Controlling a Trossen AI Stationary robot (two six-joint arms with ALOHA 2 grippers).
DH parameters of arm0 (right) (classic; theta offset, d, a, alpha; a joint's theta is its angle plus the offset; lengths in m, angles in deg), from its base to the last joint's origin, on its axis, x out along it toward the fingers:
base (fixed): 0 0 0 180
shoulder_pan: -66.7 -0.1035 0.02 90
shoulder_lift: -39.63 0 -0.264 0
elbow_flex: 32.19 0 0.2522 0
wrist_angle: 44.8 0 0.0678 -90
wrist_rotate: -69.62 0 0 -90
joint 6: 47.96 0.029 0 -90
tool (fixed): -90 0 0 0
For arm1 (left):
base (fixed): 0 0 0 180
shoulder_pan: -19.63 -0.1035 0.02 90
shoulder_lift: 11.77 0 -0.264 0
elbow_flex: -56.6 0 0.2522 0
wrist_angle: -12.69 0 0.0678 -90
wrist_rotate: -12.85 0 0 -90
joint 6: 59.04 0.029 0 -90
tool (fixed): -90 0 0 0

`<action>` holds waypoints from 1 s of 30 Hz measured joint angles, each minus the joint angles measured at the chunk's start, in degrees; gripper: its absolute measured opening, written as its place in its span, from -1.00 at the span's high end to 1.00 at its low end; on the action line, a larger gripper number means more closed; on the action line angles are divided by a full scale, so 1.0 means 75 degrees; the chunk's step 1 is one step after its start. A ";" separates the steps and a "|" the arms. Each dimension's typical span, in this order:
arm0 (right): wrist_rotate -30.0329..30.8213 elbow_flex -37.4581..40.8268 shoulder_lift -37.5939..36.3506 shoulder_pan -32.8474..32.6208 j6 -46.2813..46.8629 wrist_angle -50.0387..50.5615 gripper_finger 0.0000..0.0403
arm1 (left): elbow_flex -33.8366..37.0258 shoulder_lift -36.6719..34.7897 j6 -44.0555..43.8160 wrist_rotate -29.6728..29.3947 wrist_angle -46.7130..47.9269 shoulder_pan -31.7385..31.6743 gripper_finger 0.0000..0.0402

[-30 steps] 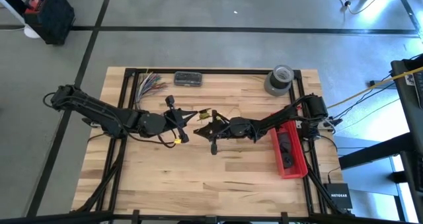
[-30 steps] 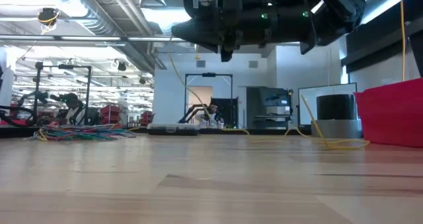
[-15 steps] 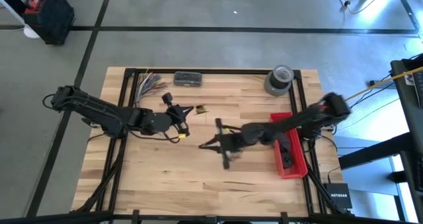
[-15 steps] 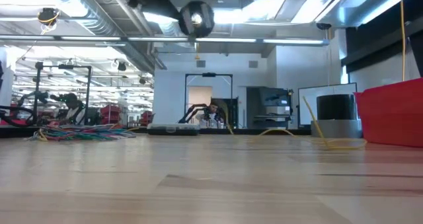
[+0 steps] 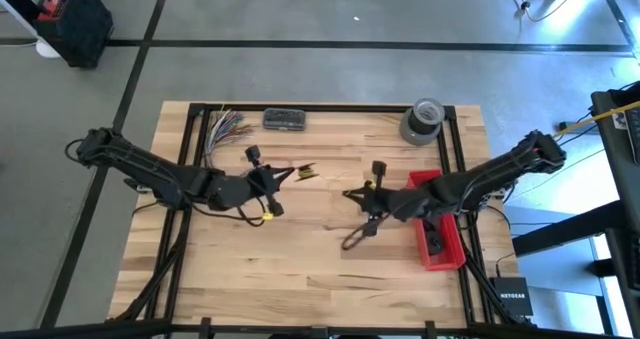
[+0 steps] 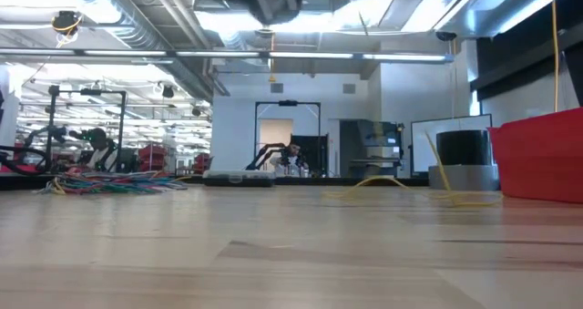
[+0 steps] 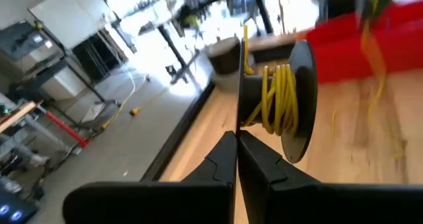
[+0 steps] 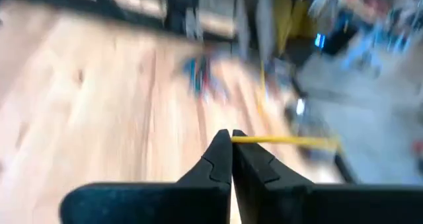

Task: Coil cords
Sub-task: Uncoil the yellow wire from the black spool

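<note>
- Partly coiled: left gripper (image 7: 235, 141), fingers pinched on a spool (image 7: 281, 105), several yellow cord (image 7: 276, 97) turns wound.
- Right gripper (image 8: 230, 139) pinches the cord's loose stretch; more cord lies on the table (image 5: 300, 259), unwound.

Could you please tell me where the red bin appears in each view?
High view: the red bin sits at the right edge of the table.
Low view: the bin is at far right.
Left wrist view: upper right, beyond the spool.
Right wrist view: not in it; the right hand pinches the cord.
Shared landmark: the grey tape roll, beside the bin in high and low views.
</note>
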 joint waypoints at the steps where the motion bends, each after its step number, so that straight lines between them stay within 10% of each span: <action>1: -0.0002 0.0103 0.0013 0.0003 0.0293 0.0230 0.98 | 0.0000 -0.0011 0.0113 -0.0010 -0.0265 0.0079 1.00; 17: -0.2596 0.0231 0.2792 -0.0022 -0.1158 -0.4335 0.98 | -0.0012 0.0578 0.0244 -0.0425 -0.1535 -0.0585 1.00; 30: 0.1463 -0.0412 0.0156 -0.1164 -0.0859 -0.0079 0.98 | -0.0006 0.0491 0.0684 -0.0465 0.1011 -0.0344 1.00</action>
